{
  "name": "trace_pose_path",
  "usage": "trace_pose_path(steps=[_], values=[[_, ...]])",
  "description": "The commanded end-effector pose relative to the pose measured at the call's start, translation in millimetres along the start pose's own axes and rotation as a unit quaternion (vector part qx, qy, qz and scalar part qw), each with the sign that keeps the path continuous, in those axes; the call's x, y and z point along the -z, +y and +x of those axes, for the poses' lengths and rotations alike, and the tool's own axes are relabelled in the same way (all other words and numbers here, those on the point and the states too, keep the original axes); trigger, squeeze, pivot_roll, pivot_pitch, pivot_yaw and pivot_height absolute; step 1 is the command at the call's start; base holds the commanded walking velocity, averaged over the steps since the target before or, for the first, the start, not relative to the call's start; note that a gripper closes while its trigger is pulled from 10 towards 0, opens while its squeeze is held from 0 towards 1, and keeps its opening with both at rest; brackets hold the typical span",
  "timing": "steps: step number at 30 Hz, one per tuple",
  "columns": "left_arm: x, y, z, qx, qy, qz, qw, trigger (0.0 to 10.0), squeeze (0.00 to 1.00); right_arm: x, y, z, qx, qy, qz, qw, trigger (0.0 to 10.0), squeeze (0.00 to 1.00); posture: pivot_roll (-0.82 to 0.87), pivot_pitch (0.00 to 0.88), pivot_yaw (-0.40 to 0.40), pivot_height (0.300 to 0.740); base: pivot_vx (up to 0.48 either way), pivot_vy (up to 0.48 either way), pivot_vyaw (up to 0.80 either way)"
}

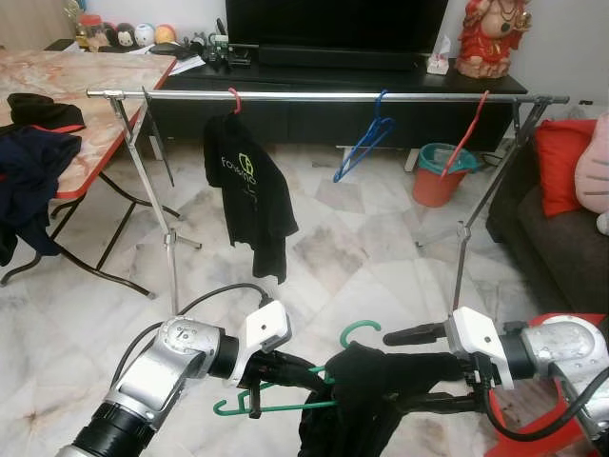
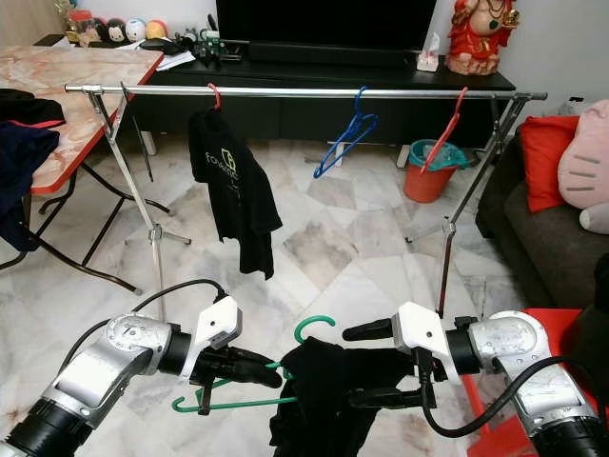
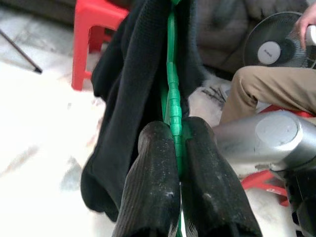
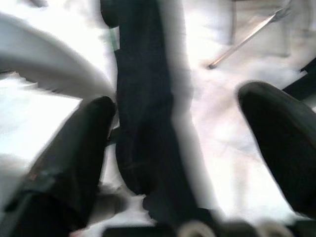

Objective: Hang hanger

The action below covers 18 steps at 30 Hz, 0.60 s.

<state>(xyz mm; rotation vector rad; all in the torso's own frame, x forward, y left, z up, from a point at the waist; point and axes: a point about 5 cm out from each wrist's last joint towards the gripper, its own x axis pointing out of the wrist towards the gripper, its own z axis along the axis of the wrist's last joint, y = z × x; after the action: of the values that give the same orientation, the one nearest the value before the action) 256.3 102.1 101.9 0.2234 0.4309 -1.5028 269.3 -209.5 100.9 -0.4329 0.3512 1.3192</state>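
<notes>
A green hanger (image 1: 276, 407) carrying a black garment (image 1: 366, 405) is held low in front of me, its hook (image 1: 360, 329) pointing up. My left gripper (image 1: 309, 378) is shut on the hanger's green bar (image 3: 172, 89). My right gripper (image 1: 407, 369) is open, one finger on each side of the black garment (image 4: 143, 98). Beyond them stands a silver clothes rail (image 1: 324, 96). On it hang a black T-shirt (image 1: 249, 186) on a red hanger, an empty blue hanger (image 1: 366, 143) and an empty red hanger (image 1: 464, 138).
A marble-top folding table (image 1: 86, 81) with dark clothes stands at the left. Behind the rail are a black TV console (image 1: 381, 81) and an orange bin (image 1: 440, 176). A sofa (image 1: 552, 238) and red stool (image 1: 561, 428) are at the right. A seated person's leg (image 3: 266, 89) and a fan (image 3: 274, 47) are nearby.
</notes>
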Motion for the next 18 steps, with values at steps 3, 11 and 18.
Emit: trace_pose_path(steps=[3,11,18], values=[[-21.8,-4.5,9.8,0.028,-0.022,0.038,0.999,10.0,0.0,-1.4,-8.1,13.1,0.043,0.007,-0.03,0.999,10.0,0.0,-0.13,0.0,-0.095,0.74,0.0,0.0,0.0],[-22.4,-4.2,11.5,0.028,-0.023,0.038,0.999,10.0,0.0,-2.1,-5.4,13.6,0.027,0.0,-0.029,0.999,10.0,0.0,-0.13,0.0,-0.097,0.74,0.0,0.0,0.0],[-21.8,-4.0,10.4,0.025,-0.02,0.038,0.999,10.0,0.0,5.9,-0.1,11.6,-0.017,0.019,-0.024,0.999,10.0,0.0,-0.13,0.0,-0.097,0.74,0.0,0.0,0.0]])
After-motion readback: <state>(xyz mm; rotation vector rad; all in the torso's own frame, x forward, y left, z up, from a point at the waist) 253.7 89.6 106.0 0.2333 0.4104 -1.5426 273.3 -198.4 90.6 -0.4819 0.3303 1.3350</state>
